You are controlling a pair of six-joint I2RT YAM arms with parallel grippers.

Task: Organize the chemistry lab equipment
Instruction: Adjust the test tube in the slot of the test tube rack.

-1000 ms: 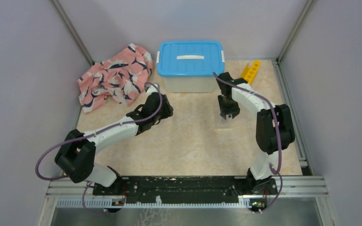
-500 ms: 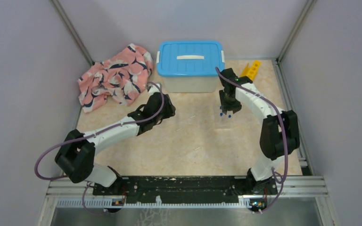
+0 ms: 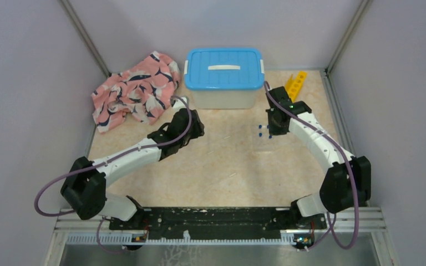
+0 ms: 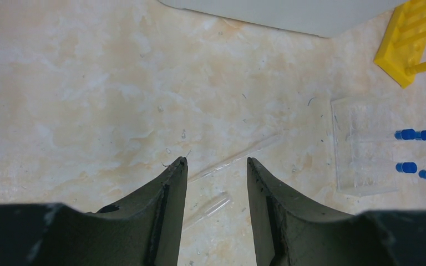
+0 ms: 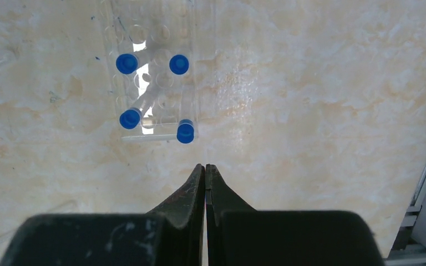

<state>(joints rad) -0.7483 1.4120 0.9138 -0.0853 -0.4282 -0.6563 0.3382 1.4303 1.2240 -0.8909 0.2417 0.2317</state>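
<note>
Capped tubes (image 5: pixel 130 118): four thin clear ones with blue caps are sitting in a clear holder (image 5: pixel 199 33) on the surface (image 5: pixel 321 83), right of centre. One is slanting towards its neighbour. Whether the others are standing upright cannot be told.
Loose tubes (image 4: pixel 236 158): three thin clear ones, with no cap showing, are lying flat on the bare surface, well apart from the holder.
Yellow rack (image 3: pixel 295 83): is lying at the far right, beside the bin (image 3: pixel 223 91) and beyond the holder.
Left end effector (image 4: pixel 215 166): fingers are standing apart and gripping nothing, hovering over the loose tubes.
Right end effector (image 5: pixel 205 172): fingers are pressing together on nothing, hovering just short of the holder's near edge.
Handling, judged: the tubes are looking light, stiff, smooth and breakable, and the loose ones are likely to roll. The best hold appears to be across the body just below the cap, with a gentle squeeze and a straight lift.
Risk, judged: the holder is looking light, so a sideways nudge could slide or tip it. The right fingers need parting before any approach.
</note>
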